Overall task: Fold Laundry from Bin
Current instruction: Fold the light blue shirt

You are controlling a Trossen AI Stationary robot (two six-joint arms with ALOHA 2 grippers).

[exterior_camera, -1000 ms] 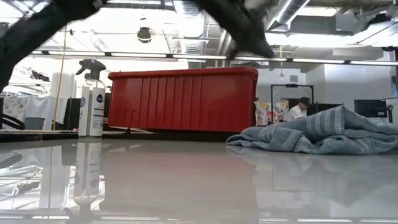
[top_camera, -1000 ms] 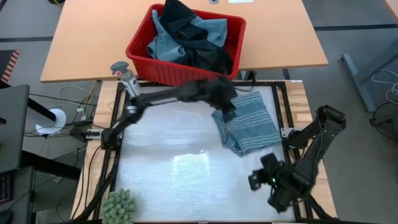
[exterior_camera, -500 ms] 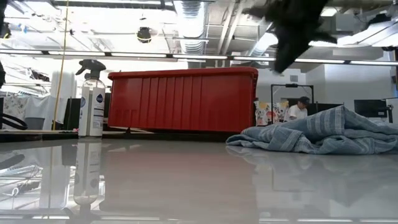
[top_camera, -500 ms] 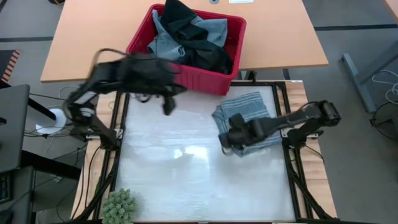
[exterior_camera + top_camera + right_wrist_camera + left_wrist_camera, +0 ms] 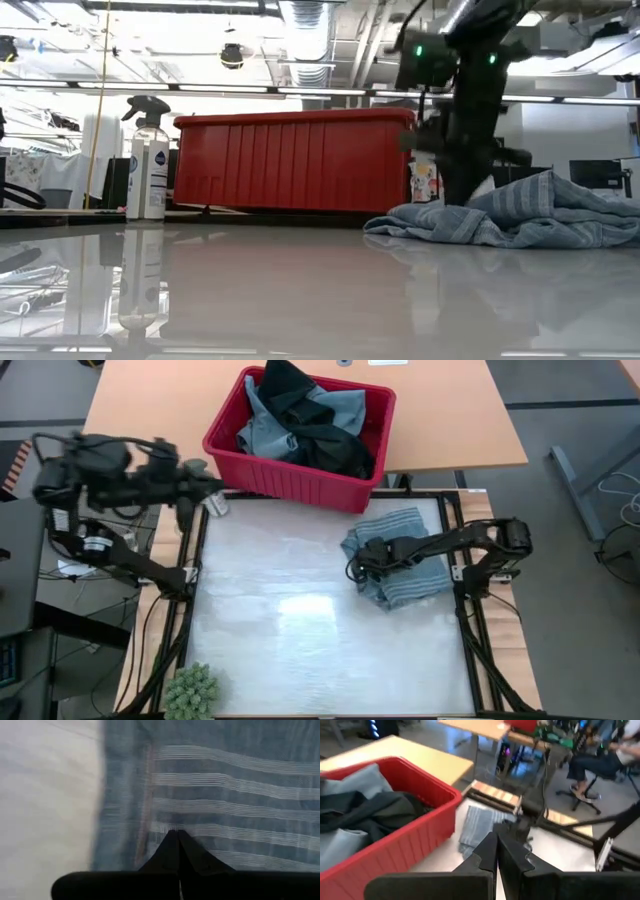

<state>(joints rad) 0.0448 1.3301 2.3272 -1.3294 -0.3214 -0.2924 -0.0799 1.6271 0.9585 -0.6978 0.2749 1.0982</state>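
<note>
Overhead ceiling lights (image 5: 300, 40) illuminate evenly. The table (image 5: 300, 610) shows central glare and mirror reflections. The left arm (image 5: 110, 475) and both wrist views are motion-blurred.

No text can be read anywhere. The spray bottle (image 5: 147, 160) standing beside the red bin (image 5: 295, 160) in the low view carries a white label with a small dark blue mark, but its lettering is too small to make out. No other label, number or sign is legible.
</note>
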